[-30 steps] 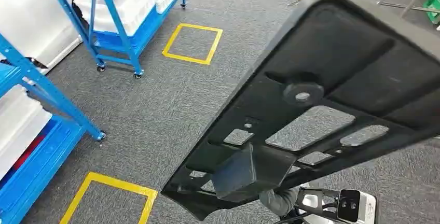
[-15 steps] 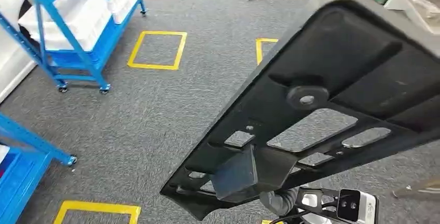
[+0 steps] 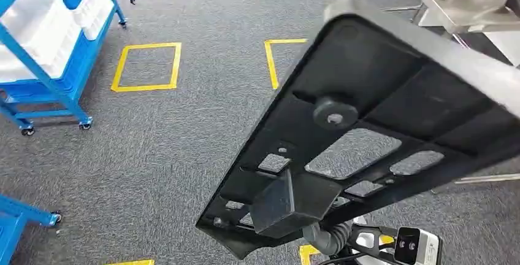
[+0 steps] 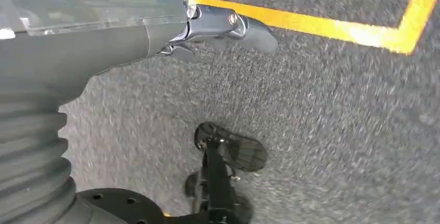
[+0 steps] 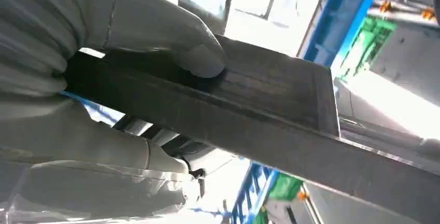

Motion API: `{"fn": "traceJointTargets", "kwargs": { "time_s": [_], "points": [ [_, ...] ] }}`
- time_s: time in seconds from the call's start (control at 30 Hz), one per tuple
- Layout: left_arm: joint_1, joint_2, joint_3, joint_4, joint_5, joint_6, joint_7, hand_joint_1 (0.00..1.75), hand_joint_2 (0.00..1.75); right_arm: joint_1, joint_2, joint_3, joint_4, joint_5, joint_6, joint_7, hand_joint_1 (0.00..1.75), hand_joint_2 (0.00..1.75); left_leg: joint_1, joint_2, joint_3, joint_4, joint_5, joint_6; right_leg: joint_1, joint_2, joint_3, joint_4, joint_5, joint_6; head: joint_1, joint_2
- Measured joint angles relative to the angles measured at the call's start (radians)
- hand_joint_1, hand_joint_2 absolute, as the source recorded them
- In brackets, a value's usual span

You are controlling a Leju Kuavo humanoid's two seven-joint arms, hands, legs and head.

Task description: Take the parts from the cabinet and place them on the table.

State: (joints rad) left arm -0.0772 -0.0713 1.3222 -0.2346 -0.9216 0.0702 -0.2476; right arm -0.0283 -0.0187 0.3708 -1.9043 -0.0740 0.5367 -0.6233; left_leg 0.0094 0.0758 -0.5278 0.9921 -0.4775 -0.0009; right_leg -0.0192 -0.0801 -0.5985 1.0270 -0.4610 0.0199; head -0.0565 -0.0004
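My right hand [image 5: 111,86] grips the black plastic part [image 3: 392,130]: thumb [image 5: 161,32] pressed flat on one face, other fingers [image 5: 104,156] wrapped under the opposite face, so the panel edge is pinched between them. From my head cam the part is a big black panel w/ cut-out windows, a round boss near its middle and a boxy block at the low end, tilted, its far end rising up & away from my fingers, held in the air over the grey carpet [image 3: 178,136]. Low end sits just above my right wrist.

Left hand [image 4: 218,24] hangs over the carpet, nothing in it. One dark fingertip sticks out past the grey cover; whether the rest are spread or curled, can't tell. A yellow tape line [image 4: 332,27] runs on the floor just beyond that fingertip.

Beyond the part's high end: a metal table [image 3: 466,1], well apart from my fingers. Off to the left side, a blue rack [image 3: 43,38] w/ white bins [image 3: 30,32], on castors, also well apart. Yellow floor squares [image 3: 147,67] lie between rack and part.
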Motion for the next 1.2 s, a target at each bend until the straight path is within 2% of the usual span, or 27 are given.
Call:
{"fn": "traceJointTargets", "kwargs": {
  "time_s": [0.03,0.13,0.17,0.2,0.23,0.3,0.33,0.37,0.4,0.43,0.47,0.5,0.53,0.6,0.67,0.7,0.73,0.77,0.83,0.87,0.9,0.93,0.97,1.0,1.03,1.17,1.2],
  "points": [
    [0.0,0.0,0.0,0.0,0.004,0.005,0.004,0.0,1.75,0.0,-0.001,0.005,0.0,-0.003,-0.005,0.0,1.75,1.75,-0.007,0.008,0.0,0.004,-0.006,-0.008,0.007,-0.002,0.001,-0.001,0.002,-0.012,0.0,0.0],
    [-0.002,-0.008,0.001,0.0,0.016,0.016,0.008,0.0,1.75,0.002,-0.002,0.013,0.001,-0.011,-0.005,0.0,1.75,1.75,-0.003,0.035,0.01,-0.002,-0.008,-0.024,0.018,0.037,-0.005,0.002,0.002,-0.03,0.0,0.0],
    [-0.003,-0.011,0.002,0.0,0.019,0.02,0.008,0.0,1.75,0.002,-0.002,0.015,0.0,-0.012,-0.003,0.0,1.75,1.75,-0.001,0.038,0.013,0.0,-0.013,-0.032,0.008,0.05,0.0,-0.008,0.008,-0.04,0.0,0.0],
    [-0.005,-0.012,0.003,0.0,0.022,0.026,0.008,0.0,1.75,0.003,-0.002,0.018,0.0,-0.014,0.002,0.0,1.75,1.75,0.003,-0.008,0.009,0.018,-0.029,-0.037,0.007,0.057,0.002,-0.012,0.011,-0.044,0.0,0.0],
    [-0.004,-0.015,0.006,0.0,0.023,0.031,0.008,0.0,1.75,0.0,-0.002,0.022,0.002,-0.017,0.006,0.0,1.75,1.75,0.004,-0.04,-0.012,0.066,-0.064,-0.036,0.007,0.065,0.002,-0.012,0.012,-0.05,0.0,0.0],
    [0.0,-0.02,0.01,0.001,0.021,0.033,0.008,0.0,1.75,-0.001,0.0,0.024,0.005,-0.019,0.008,0.0,1.75,1.75,0.005,-0.063,-0.092,0.237,-0.148,-0.038,0.011,0.087,0.0,-0.011,0.013,-0.057,0.0,0.0],
    [0.002,-0.021,0.011,0.001,0.018,0.032,0.01,0.0,1.75,0.0,0.0,0.024,0.008,-0.019,0.005,0.0,1.75,1.75,0.005,-0.066,-0.125,0.303,-0.166,-0.038,0.014,0.099,-0.001,-0.011,0.013,-0.059,0.0,0.0],
    [0.004,-0.022,0.011,0.002,0.011,0.03,0.011,0.0,1.75,0.0,0.0,0.024,0.011,-0.019,0.003,0.0,1.75,1.75,0.005,-0.066,-0.14,0.326,-0.159,-0.036,0.016,0.114,0.0,-0.01,0.013,-0.059,0.0,0.0],
    [0.003,-0.022,0.011,0.001,0.01,0.03,0.011,0.0,1.75,0.0,-0.001,0.024,0.012,-0.019,0.002,0.0,1.75,1.75,0.004,-0.067,-0.13,0.295,-0.129,-0.032,0.017,0.128,0.0,-0.009,0.013,-0.059,0.0,0.0],
    [0.002,-0.022,0.011,0.001,0.008,0.029,0.01,0.0,1.75,0.0,-0.001,0.024,0.012,-0.019,-0.002,0.0,1.75,1.75,0.004,-0.069,-0.104,0.232,-0.089,-0.028,0.017,0.14,0.001,-0.007,0.013,-0.059,0.0,0.0],
    [0.001,-0.022,0.011,0.001,0.006,0.029,0.01,0.0,1.75,0.0,-0.001,0.024,0.011,-0.019,-0.006,0.0,1.75,1.75,0.004,-0.081,-0.061,0.138,-0.038,-0.023,0.017,0.153,0.002,-0.005,0.013,-0.058,0.0,0.0],
    [0.001,-0.021,0.011,0.001,0.005,0.028,0.01,0.0,1.75,0.0,-0.001,0.024,0.011,-0.019,-0.008,0.0,1.75,1.75,0.004,-0.115,-0.021,0.049,0.001,-0.017,0.016,0.163,0.003,-0.004,0.013,-0.056,0.0,0.0],
    [0.0,-0.02,0.011,0.001,0.003,0.028,0.01,0.0,1.75,-0.001,-0.001,0.024,0.011,-0.019,-0.008,0.0,1.75,1.75,0.004,-0.16,-0.011,0.019,-0.014,-0.014,0.021,0.172,-0.002,0.0,0.014,-0.049,0.0,0.0],
    [0.0,-0.02,0.011,0.001,0.004,0.028,0.007,0.0,1.75,-0.001,-0.001,0.024,0.011,-0.021,-0.008,0.0,1.75,1.75,-0.001,-0.141,-0.011,0.014,-0.009,-0.01,0.011,0.193,-0.01,-0.002,0.019,-0.035,0.0,0.0],
    [-0.002,-0.02,0.011,0.001,0.01,0.029,0.002,0.0,1.75,0.0,-0.001,0.024,0.01,-0.027,-0.008,0.0,1.75,1.75,-0.004,-0.127,-0.007,0.009,-0.003,0.0,0.008,0.209,-0.011,-0.011,0.027,-0.022,0.0,0.0],
    [-0.005,-0.02,0.012,0.001,0.016,0.028,-0.004,0.0,1.75,0.0,-0.001,0.023,0.007,-0.034,-0.003,0.0,1.75,1.75,0.007,-0.106,-0.002,-0.01,0.011,0.011,0.01,0.188,-0.014,0.002,0.019,-0.018,0.0,0.0],
    [-0.006,-0.02,0.015,0.001,0.023,0.027,-0.009,0.0,1.75,-0.004,-0.001,0.021,0.006,-0.041,0.007,0.0,1.75,1.75,0.004,-0.097,0.0,-0.016,0.013,0.017,0.017,0.138,-0.033,0.039,-0.012,-0.016,0.001,0.0],
    [-0.004,-0.019,0.019,0.001,0.029,0.028,-0.011,0.0,1.75,-0.007,-0.001,0.021,0.006,-0.044,0.018,0.0,1.75,1.75,0.001,-0.084,-0.002,-0.016,0.015,0.021,0.016,0.111,-0.068,0.111,-0.055,-0.013,0.0,0.0],
    [-0.001,-0.016,0.025,0.001,0.036,0.031,-0.014,0.0,1.75,-0.003,-0.001,0.017,0.008,-0.045,0.037,0.0,1.75,1.75,-0.002,-0.058,-0.003,-0.016,0.013,0.022,0.011,0.09,-0.14,0.261,-0.118,-0.007,0.0,0.0],
    [-0.001,-0.015,0.026,0.001,0.039,0.032,-0.015,0.0,1.75,-0.002,-0.001,0.012,0.011,-0.046,0.044,0.0,1.75,1.75,-0.003,-0.045,-0.004,-0.015,0.012,0.021,0.009,0.088,-0.157,0.297,-0.124,-0.005,0.0,0.0],
    [-0.001,-0.013,0.026,0.001,0.039,0.032,-0.018,0.0,1.75,-0.001,-0.001,0.006,0.014,-0.048,0.053,0.0,1.75,1.75,-0.002,-0.033,-0.003,-0.015,0.011,0.02,0.006,0.085,-0.149,0.284,-0.106,-0.003,0.0,0.0],
    [-0.002,-0.013,0.027,0.001,0.04,0.031,-0.024,0.0,1.75,0.001,-0.001,-0.004,0.015,-0.054,0.064,0.0,1.75,1.75,-0.002,-0.021,-0.002,-0.015,0.009,0.019,0.004,0.079,-0.114,0.22,-0.067,-0.002,0.0,0.0],
    [-0.002,-0.012,0.029,0.001,0.041,0.03,-0.027,0.0,1.75,0.002,-0.001,-0.011,0.015,-0.057,0.069,0.0,1.75,1.75,-0.002,-0.011,0.0,-0.013,0.007,0.016,0.004,0.066,-0.061,0.124,-0.025,-0.003,0.0,0.0],
    [-0.003,-0.012,0.029,0.001,0.041,0.03,-0.029,0.0,1.75,0.002,-0.001,-0.018,0.015,-0.061,0.076,0.0,1.75,1.75,-0.002,-0.004,0.003,-0.011,0.003,0.012,0.006,0.036,-0.007,0.033,0.007,-0.007,0.0,0.0],
    [-0.002,-0.011,0.03,0.001,0.04,0.03,-0.03,0.0,1.75,0.002,-0.001,-0.027,0.015,-0.068,0.085,0.0,1.75,1.75,-0.008,0.004,0.005,-0.007,-0.001,0.005,0.014,-0.012,0.014,-0.016,-0.006,-0.016,0.0,0.0],
    [-0.003,-0.008,0.031,0.0,0.038,0.034,-0.038,0.0,1.75,0.014,-0.006,-0.061,0.017,-0.092,0.121,0.0,1.75,1.75,-0.009,0.041,0.014,-0.008,-0.01,-0.017,0.021,0.04,0.009,-0.016,0.003,-0.034,0.0,0.0],
    [-0.005,-0.005,0.031,0.0,0.036,0.033,-0.044,0.0,1.75,0.017,-0.008,-0.069,0.017,-0.092,0.129,0.0,1.75,1.75,-0.003,0.029,0.011,0.001,-0.02,-0.024,0.011,0.052,0.014,-0.022,0.008,-0.042,0.0,0.0]
  ]
}}
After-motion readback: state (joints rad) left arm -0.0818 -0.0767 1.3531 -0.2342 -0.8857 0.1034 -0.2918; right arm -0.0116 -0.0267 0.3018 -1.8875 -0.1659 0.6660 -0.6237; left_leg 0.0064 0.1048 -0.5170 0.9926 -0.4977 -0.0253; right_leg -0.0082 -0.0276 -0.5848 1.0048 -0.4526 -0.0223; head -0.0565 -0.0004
